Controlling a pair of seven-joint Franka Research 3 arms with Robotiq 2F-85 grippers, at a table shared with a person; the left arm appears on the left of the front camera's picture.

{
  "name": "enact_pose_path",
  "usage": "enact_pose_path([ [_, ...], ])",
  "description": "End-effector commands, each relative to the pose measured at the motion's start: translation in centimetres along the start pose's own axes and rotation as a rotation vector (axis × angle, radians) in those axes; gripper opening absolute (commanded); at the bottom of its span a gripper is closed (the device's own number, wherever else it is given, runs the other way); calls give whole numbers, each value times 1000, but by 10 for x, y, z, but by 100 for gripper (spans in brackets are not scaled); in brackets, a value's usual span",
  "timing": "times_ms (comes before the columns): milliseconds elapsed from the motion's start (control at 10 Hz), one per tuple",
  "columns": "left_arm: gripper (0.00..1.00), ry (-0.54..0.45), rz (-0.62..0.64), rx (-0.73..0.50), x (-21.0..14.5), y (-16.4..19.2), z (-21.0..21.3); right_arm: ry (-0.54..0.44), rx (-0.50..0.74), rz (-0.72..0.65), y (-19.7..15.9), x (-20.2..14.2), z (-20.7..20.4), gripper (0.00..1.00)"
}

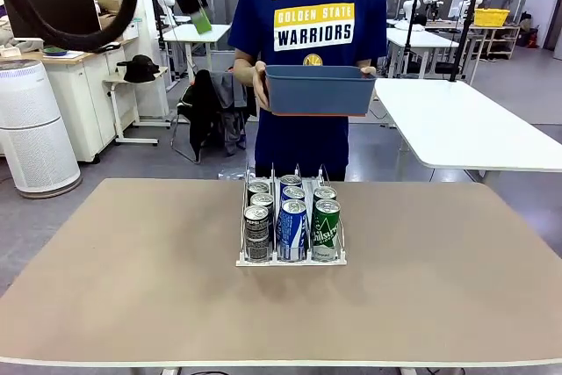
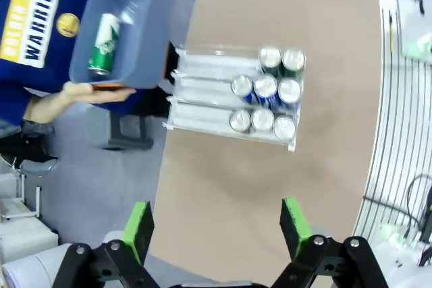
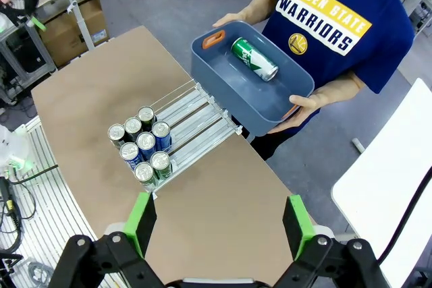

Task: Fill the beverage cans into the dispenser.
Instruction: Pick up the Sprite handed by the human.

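From left: my left gripper (image 2: 216,217) hangs high above the table (image 1: 132,261), fingers spread wide, holding nothing. At centre, the dispenser (image 1: 290,260) stands with eight beverage cans (image 1: 291,221) upright at its near end. Beyond it, a person (image 1: 307,32) holds the blue-grey tub (image 1: 319,92), where one green can (image 3: 254,59) lies on its side. My right gripper (image 3: 219,217) is equally wide and empty. The best move, I judge, is to close across the can's body, clear of the tub's walls, then stand it in the green lane.
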State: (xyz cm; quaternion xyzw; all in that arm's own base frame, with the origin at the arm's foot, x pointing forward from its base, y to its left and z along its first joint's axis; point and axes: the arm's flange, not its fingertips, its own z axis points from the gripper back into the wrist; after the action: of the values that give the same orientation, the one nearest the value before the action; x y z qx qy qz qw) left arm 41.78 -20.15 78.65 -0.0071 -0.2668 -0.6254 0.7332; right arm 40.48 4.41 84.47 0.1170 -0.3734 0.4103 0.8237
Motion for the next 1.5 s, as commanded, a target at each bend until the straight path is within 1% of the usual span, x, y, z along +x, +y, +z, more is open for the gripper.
enact_pose_path([
  [0, 100, -91, 137, 13, -23, -8, 17, 1, 9, 0, 2, 0, -1, 100],
  [100, 100, -119, 223, 3, -37, -5, 31, 1, 9, 0, 2, 0, -1, 100],
  [200, 100, -135, 308, 10, -44, -7, 34, 1, 9, 0, 2, 0, -1, 100],
  [300, 100, -150, 355, 24, -52, -12, 37, 1, 9, 0, 2, 0, -1, 100],
  [400, 100, -106, 302, 19, -51, -15, 26, 1, 9, 0, 2, 0, -1, 100],
  [500, 100, -117, 291, 13, -44, 2, 46, 1, 9, 0, 2, 0, -1, 100],
  [800, 100, -117, 291, 13, -44, 2, 46, 1, 9, 0, 2, 0, -1, 100],
  [900, 100, -118, 307, 14, -45, -1, 44, 1, 9, 0, 2, 0, -1, 100],
  [1000, 100, -159, 398, -83, -46, 5, 31, 1, 9, 0, 2, 0, -1, 100],
  [1200, 100, -197, 418, -124, -56, 21, 37, 1, 9, 0, 2, 0, -1, 100],
  [1300, 100, -194, 439, -128, -58, 21, 37, 1, 9, 0, 2, 0, -1, 100],
  [1400, 100, -215, 486, -157, -58, 19, 31, 1, 9, 0, 2, 0, -1, 100],
])
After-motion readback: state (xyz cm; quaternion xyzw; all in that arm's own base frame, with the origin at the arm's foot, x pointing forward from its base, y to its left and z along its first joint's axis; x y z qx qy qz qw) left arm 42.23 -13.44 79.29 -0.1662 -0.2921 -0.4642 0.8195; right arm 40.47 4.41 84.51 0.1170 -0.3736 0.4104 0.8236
